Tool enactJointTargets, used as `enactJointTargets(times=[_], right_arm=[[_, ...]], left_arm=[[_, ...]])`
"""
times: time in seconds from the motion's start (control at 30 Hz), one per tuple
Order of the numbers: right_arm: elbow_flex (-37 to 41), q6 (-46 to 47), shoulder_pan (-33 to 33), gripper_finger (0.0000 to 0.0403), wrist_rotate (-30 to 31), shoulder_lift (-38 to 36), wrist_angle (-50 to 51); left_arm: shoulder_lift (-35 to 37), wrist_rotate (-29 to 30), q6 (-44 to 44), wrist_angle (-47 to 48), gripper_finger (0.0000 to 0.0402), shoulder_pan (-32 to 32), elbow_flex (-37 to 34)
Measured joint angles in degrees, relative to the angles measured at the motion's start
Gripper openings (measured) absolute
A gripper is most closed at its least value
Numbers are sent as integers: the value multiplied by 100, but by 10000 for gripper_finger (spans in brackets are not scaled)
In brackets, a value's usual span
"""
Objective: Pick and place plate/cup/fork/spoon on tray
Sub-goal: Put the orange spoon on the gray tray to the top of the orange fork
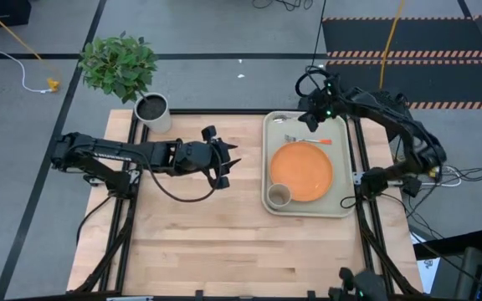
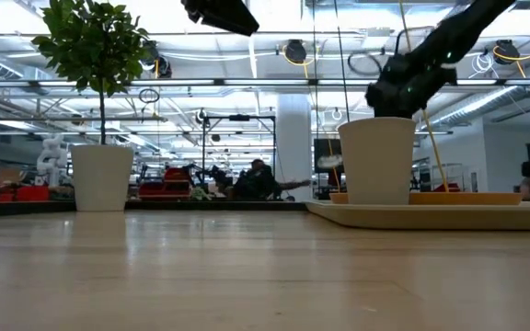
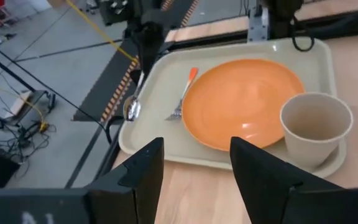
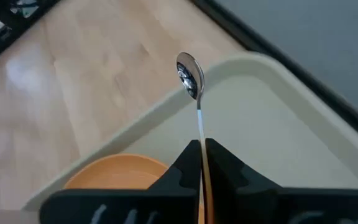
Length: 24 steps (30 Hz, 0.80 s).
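Note:
The pale tray (image 1: 341, 142) lies on the table's right half. On it are the orange plate (image 1: 301, 170), the beige cup (image 1: 279, 196) in its near left corner, and the fork (image 1: 308, 140) beside the plate's far edge. My right gripper (image 4: 202, 152) is over the tray's far left corner, shut on the spoon (image 4: 191, 78). My left gripper (image 3: 194, 165) is open and empty above the middle of the table, left of the tray. The left wrist view shows the plate (image 3: 241, 102), cup (image 3: 316, 127), fork (image 3: 184, 96) and spoon (image 3: 133, 106). My right gripper pinches the spoon's thin handle (image 4: 201, 140) between its two fingers, which lie along it. The silver bowl (image 4: 189, 74) sticks out well beyond the fingertips, slanting down over the tray's far left corner. I cannot tell whether the bowl touches the tray.
A grey-white pot with dark soil (image 1: 151, 111) and a leafy plant (image 1: 117, 65) stand at the table's far left corner. Bare wood (image 1: 224, 242) lies left of and in front of the tray.

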State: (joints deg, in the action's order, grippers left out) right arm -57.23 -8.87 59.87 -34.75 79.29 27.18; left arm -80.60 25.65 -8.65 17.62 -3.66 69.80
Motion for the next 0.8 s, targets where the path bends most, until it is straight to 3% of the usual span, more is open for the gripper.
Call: enactJointTargets(times=[0.3,0.8], right_arm=[[-1,-145,443,0,-132,1098,-64],[0,-375,761,0,95,1202,742]], left_arm=[[-15,-18,-176,-121,186,0,0],[-15,-184,-118,-126,186,0,0]])
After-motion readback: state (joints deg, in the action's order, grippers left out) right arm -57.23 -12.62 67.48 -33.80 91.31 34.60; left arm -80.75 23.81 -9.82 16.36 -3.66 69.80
